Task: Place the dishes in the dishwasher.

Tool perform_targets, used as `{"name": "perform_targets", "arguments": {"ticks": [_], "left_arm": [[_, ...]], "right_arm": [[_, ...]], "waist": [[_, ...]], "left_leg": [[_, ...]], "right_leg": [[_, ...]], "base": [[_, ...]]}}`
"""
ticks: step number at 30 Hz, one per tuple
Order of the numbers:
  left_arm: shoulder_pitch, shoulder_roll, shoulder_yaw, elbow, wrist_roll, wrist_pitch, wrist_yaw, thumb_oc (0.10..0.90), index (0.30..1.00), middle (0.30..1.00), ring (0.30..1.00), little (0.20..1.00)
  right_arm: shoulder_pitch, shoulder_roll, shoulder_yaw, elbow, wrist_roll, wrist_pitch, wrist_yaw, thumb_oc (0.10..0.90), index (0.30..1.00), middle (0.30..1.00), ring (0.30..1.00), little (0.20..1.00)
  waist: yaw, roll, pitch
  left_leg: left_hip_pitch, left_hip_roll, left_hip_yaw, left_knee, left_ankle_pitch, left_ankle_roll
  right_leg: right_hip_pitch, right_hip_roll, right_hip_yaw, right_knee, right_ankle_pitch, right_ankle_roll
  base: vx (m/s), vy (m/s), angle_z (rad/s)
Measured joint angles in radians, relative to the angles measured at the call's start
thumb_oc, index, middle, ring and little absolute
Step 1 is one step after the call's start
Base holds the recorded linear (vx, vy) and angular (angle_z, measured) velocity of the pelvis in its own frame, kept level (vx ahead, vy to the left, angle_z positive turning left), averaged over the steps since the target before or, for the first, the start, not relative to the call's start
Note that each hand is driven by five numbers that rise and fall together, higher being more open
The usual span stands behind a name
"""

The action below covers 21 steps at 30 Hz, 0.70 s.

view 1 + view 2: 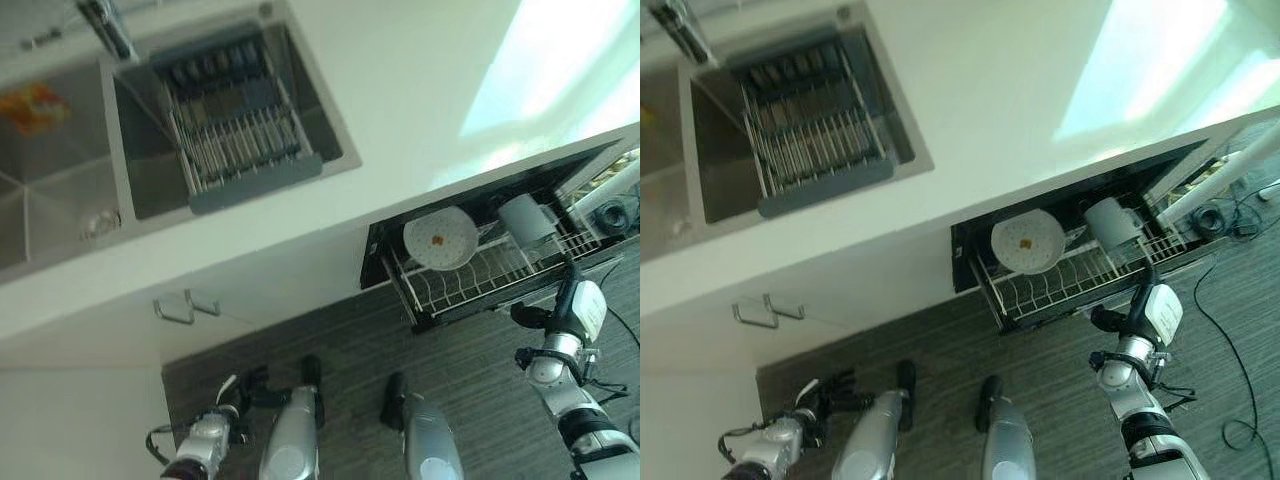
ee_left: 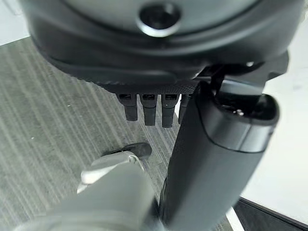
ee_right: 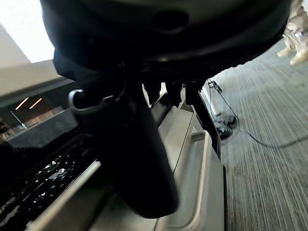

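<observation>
The dishwasher's pulled-out wire rack (image 1: 470,280) sits below the white bench (image 1: 400,90), and in it a white plate (image 1: 440,238) with an orange spot stands on edge, with a white cup (image 1: 527,218) just beside it in the same rack. The right robot hand (image 1: 578,305) hangs in front of the rack's outer edge, close to it; its fingers point toward the rack, relaxed, with nothing in them. The left robot hand (image 1: 225,405) is low over the grey floor (image 1: 350,340), well apart from the dishwasher, fingers loosely extended and empty. A dish drainer (image 1: 240,125) rests in the sink (image 1: 60,200) set in the bench.
</observation>
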Motion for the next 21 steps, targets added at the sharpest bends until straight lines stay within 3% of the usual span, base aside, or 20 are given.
{"name": "perform_targets", "arguments": {"ticks": [2, 6, 10, 13, 18, 21], "left_arm": [[-0.008, 0.001, -0.019, -0.016, 0.016, -0.004, 0.002, 0.800, 0.900, 0.900, 0.900, 0.900], [-0.006, -0.002, -0.069, -0.089, 0.051, -0.020, 0.013, 0.800, 0.900, 0.900, 0.900, 0.900], [0.004, -0.010, -0.084, -0.128, 0.049, -0.031, 0.013, 0.800, 0.900, 0.900, 0.900, 0.900], [0.012, -0.020, -0.071, -0.121, 0.049, -0.041, 0.012, 0.800, 0.900, 0.900, 0.900, 0.900], [0.017, -0.025, -0.051, -0.035, 0.072, -0.078, 0.011, 0.800, 0.900, 0.900, 0.900, 0.900], [0.044, -0.026, -0.050, -0.010, 0.078, -0.081, 0.010, 0.800, 0.900, 0.900, 0.900, 0.900]], "right_arm": [[-0.028, -0.004, 0.001, 0.002, 0.000, 0.002, 0.000, 0.800, 0.900, 0.900, 0.900, 0.900], [-0.148, -0.057, 0.016, 0.040, 0.029, 0.032, 0.007, 0.800, 0.900, 0.900, 0.900, 0.900], [-0.239, -0.101, 0.022, 0.056, 0.038, 0.044, 0.053, 0.800, 0.900, 0.900, 0.900, 0.900], [-0.282, -0.106, 0.026, 0.087, 0.043, 0.047, 0.069, 0.800, 0.900, 0.900, 0.900, 0.900], [-0.272, -0.087, 0.035, 0.081, 0.045, 0.031, 0.006, 0.800, 0.900, 0.900, 0.900, 0.900], [-0.282, -0.083, 0.021, 0.075, 0.114, 0.031, -0.007, 0.800, 0.900, 0.900, 0.900, 0.900]], "waist": [[0.006, 0.004, 0.006], [0.043, 0.054, 0.026], [0.071, 0.079, 0.027], [0.094, 0.082, 0.026], [0.092, 0.083, 0.026], [0.102, 0.084, 0.026]], "left_leg": [[-0.011, -0.005, -0.006, 0.004, -0.005, 0.002], [-0.031, -0.012, -0.032, -0.006, 0.003, -0.002], [-0.047, -0.021, -0.056, -0.022, 0.013, -0.003], [-0.041, -0.027, -0.073, -0.022, 0.018, -0.006], [-0.039, -0.026, -0.078, -0.019, 0.020, -0.017], [-0.042, -0.025, -0.080, -0.019, 0.019, -0.018]], "right_leg": [[-0.008, -0.009, -0.005, 0.012, -0.008, 0.001], [-0.017, -0.016, -0.027, 0.018, -0.027, -0.004], [-0.043, -0.024, -0.042, 0.040, -0.041, -0.014], [-0.038, -0.032, -0.053, 0.072, -0.075, -0.014], [-0.041, -0.026, -0.057, 0.087, -0.074, -0.022], [-0.047, -0.026, -0.056, 0.086, -0.086, -0.025]], "base": [[-0.02, -0.012, 0.15], [0.00, 0.031, 0.20], [0.07, 0.015, 0.18], [0.10, 0.013, 0.15], [0.05, 0.016, 0.01], [0.05, 0.021, 0.00]]}}
